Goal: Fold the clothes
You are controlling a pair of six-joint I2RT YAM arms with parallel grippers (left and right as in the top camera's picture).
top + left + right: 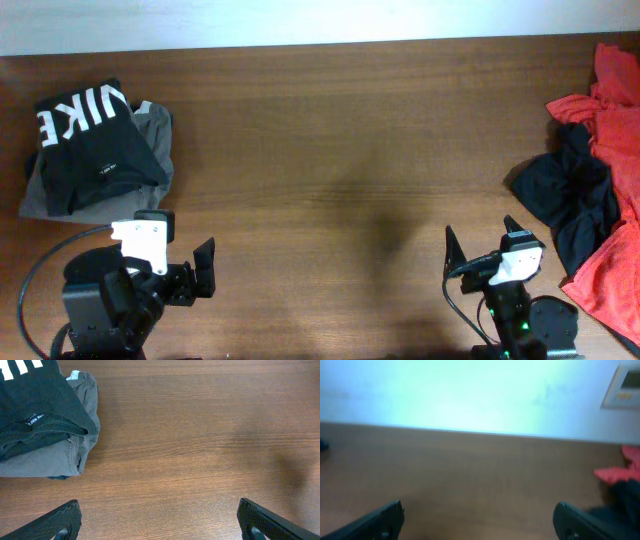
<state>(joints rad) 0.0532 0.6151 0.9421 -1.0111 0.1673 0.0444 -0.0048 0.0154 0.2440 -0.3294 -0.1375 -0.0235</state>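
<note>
Both grippers sit low at the bottom edge of the overhead view, each with its jaws spread wide and holding nothing: the left gripper [162, 527] over bare wood at lower left, the right gripper [482, 238] at lower right.

At the upper left of the table [330, 130] lies a neat stack, a black shirt [95, 140] with white lettering on top of a grey garment [155, 125]; these look already folded. The work left is at the right edge, where a dark garment [565, 195] lies crumpled against a red garment [615, 120] that runs off the frame.

The dark piece is nearest the right gripper and seems the likely next pick. It should handle as light, limp cloth that drapes and bunches rather than holding shape. A pinch on its free left-hand edge, away from the red fabric, looks best, since the two overlap and a grab in the middle could drag both.
</note>
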